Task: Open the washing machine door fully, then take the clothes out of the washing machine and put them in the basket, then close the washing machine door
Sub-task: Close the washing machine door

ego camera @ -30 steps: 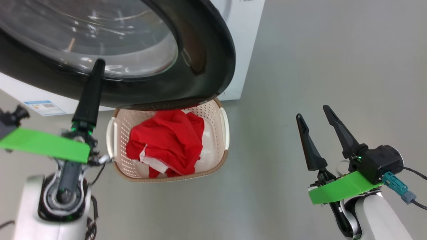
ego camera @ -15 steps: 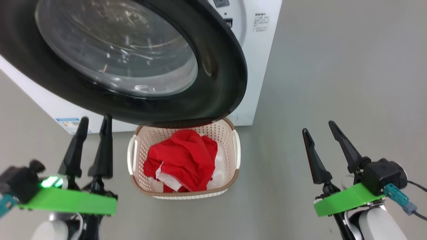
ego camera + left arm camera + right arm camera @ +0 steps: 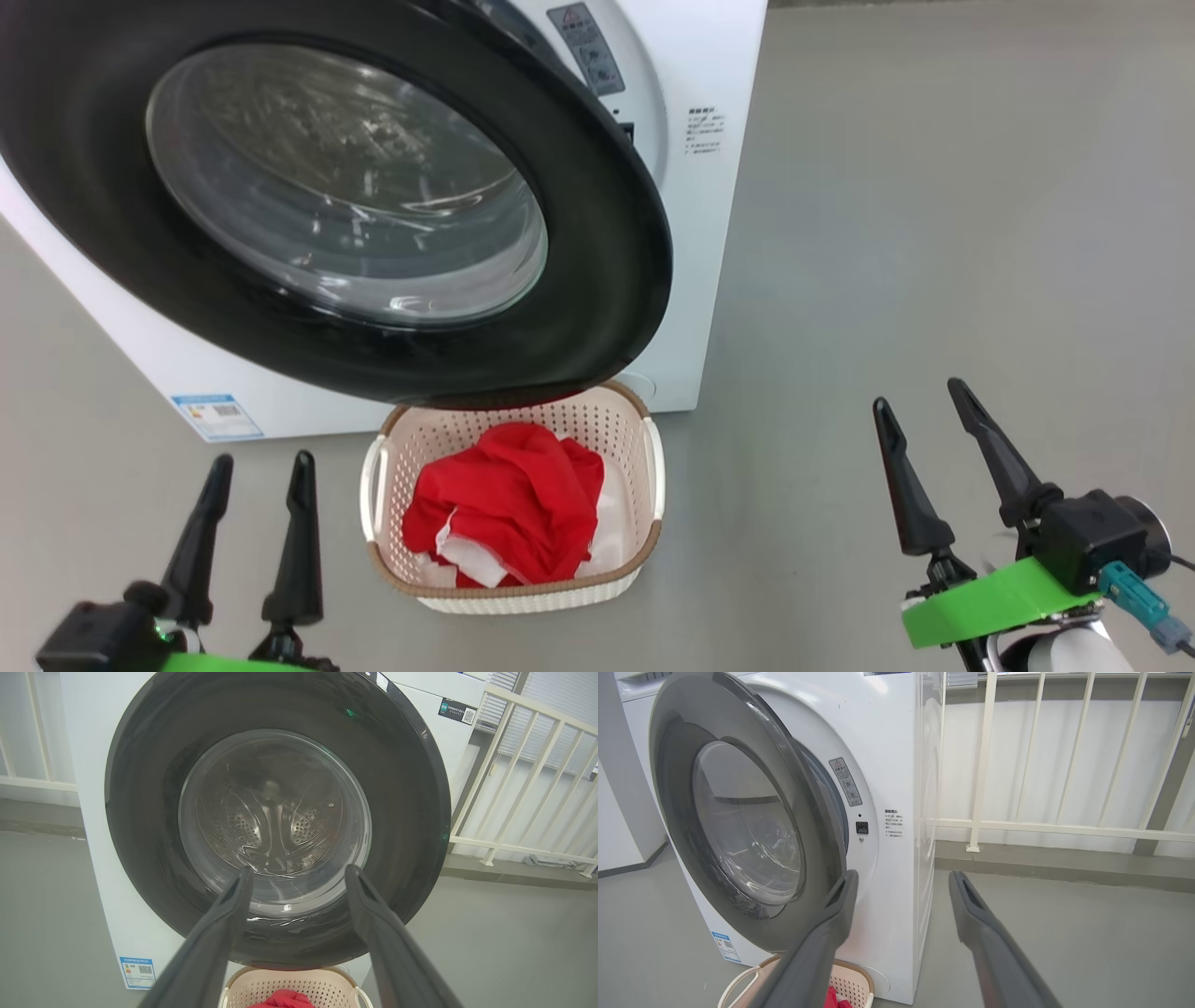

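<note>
**Head view.** The clothes (image 3: 509,499) lie heaped in the basket (image 3: 523,602). It stands on the floor (image 3: 934,233) just in front of the washing machine (image 3: 695,233), with its far end under the lower rim of the washing machine door (image 3: 345,187). The door hangs ajar, its right edge swung out from the white front. The left hand (image 3: 261,459) sits near and left of the basket, fingers spread and empty, pointing far toward the machine's lower left. The right hand (image 3: 916,392) is also released and empty. It is well to the right of both the basket and the door's right edge.

**Left wrist view.** The left hand (image 3: 299,868) faces the door squarely. Its fingers frame the lower glass without touching it. The steel drum (image 3: 275,826) behind the glass looks empty.

**Right wrist view.** A gap shows between the door's right edge and the machine front, with the latch socket (image 3: 862,827) bare. The right hand (image 3: 903,873) points past that edge at the machine's right front corner.

Closing the door seems to be all that is left. The hinge appears to be on the left, so the push should go far-ward on the right part of the rim. The left hand is already lined up with the door face. The right hand is nearer the free edge but would have to shift left.
</note>
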`<state>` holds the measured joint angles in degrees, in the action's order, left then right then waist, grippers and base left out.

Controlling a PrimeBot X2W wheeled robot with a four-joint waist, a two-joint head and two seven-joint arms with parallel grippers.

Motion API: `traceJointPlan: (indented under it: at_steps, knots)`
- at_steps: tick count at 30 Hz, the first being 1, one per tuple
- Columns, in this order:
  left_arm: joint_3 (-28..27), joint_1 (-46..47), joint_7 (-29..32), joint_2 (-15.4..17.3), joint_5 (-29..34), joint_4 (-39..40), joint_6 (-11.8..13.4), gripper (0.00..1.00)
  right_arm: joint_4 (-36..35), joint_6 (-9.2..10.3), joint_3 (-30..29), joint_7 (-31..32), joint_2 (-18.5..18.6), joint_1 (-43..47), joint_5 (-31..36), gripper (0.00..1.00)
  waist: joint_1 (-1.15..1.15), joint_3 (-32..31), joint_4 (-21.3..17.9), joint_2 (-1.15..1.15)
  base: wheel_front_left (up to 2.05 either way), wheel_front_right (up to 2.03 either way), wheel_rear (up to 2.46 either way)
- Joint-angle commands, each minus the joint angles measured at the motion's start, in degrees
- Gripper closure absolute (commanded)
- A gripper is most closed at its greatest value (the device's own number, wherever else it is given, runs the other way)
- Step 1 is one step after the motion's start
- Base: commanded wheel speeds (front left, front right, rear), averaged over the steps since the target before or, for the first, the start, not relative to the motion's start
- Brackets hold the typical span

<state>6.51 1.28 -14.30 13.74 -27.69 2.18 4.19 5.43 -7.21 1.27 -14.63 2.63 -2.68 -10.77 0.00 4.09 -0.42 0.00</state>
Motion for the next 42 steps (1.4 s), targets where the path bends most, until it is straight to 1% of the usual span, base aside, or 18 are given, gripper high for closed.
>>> traceJointPlan:
  at_steps: [1,9,16,35,36,37,38,39,42]
  knots:
    - [-2.3,0.4,-0.6,1.2,1.6,1.7,0.7,0.00,-1.7,-0.28,1.1,-0.4,0.2,0.1,0.2,0.00,0.00,-1.0,-0.5,0.00,0.00,0.00,0.00]
    - [-2.9,-3.4,-0.7,0.1,4.3,2.3,1.0,0.00,-2.8,-0.28,0.8,-0.4,0.2,2.5,0.1,0.00,0.00,-3.2,-0.9,0.00,0.00,0.00,0.00]
    - [-3.4,-6.3,-0.7,-0.3,5.8,1.7,0.5,0.00,-3.2,-0.28,1.4,-0.4,0.2,4.4,-0.5,0.00,0.00,-4.2,-1.1,0.00,0.00,0.00,0.00]
    - [-3.4,-7.0,-0.7,-1.7,8.0,0.8,-1.3,0.00,-2.5,-0.28,1.6,-0.4,0.2,4.7,-0.7,0.00,0.00,-4.4,0.3,0.00,0.00,0.00,0.00]
    - [-3.3,-6.9,-0.7,-1.8,8.1,0.8,-1.4,0.00,-2.2,-0.28,1.6,-0.4,0.2,4.4,-0.6,0.12,0.00,-4.3,0.6,0.00,0.00,0.00,0.00]
    - [-3.1,-6.7,-0.7,-1.9,8.2,0.9,-1.5,0.00,-1.9,-0.28,1.8,-0.4,0.2,4.0,-0.5,0.48,0.00,-4.2,0.9,0.00,0.00,0.00,0.00]
    - [-2.8,-6.5,-0.7,-2.0,8.3,0.9,-1.6,0.00,-1.5,-0.28,2.0,-0.4,0.2,3.5,-0.5,0.67,0.00,-4.2,1.2,0.00,0.00,0.00,0.00]
    - [-2.3,-6.3,-0.7,-2.2,8.4,0.9,-1.9,0.00,-0.5,-0.28,2.6,-0.4,0.2,2.5,-0.6,1.00,0.00,-4.0,1.9,0.00,0.00,0.00,0.00]
    - [-1.6,-5.8,-0.5,-2.4,8.2,1.4,-2.1,0.00,1.1,-0.28,3.7,-0.4,0.2,0.4,-0.5,1.00,0.00,-3.6,3.0,0.00,0.00,0.00,0.00]
